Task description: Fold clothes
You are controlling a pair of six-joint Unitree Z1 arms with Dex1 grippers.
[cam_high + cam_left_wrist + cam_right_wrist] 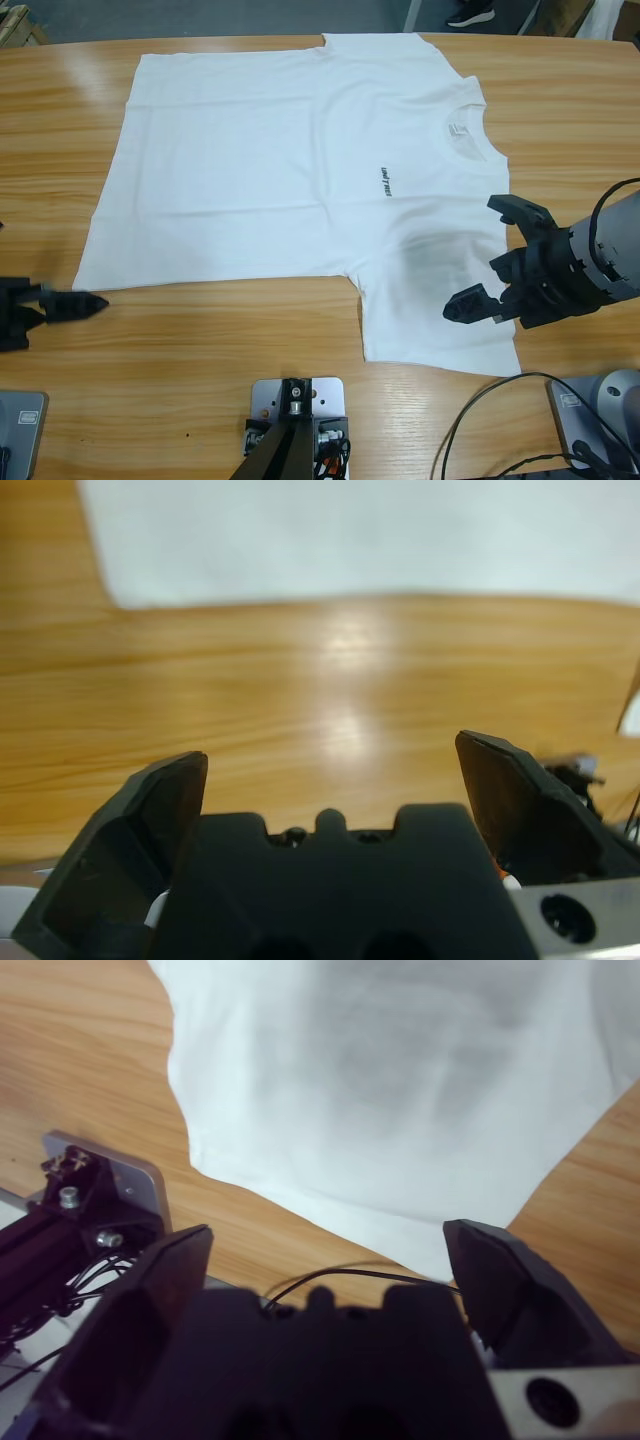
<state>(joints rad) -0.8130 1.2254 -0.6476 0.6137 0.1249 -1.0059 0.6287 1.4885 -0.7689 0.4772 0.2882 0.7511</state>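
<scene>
Nearest the camera's side of the wooden table (200, 340), the left gripper (60, 305) sits at the left edge, mostly cut off, its jaws spread over bare wood just short of the T-shirt (290, 170). The right gripper (495, 260) hovers released over the near sleeve (440, 320), shading it. Beyond, the shirt lies flat, its chest lettering (386, 180) too small to read and its far sleeve partly hanging over the table's far edge.

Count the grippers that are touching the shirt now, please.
0. The right gripper hangs open over the shirt by its near sleeve, not gripping it. The left gripper is open over bare table, just off the hem corner.
</scene>
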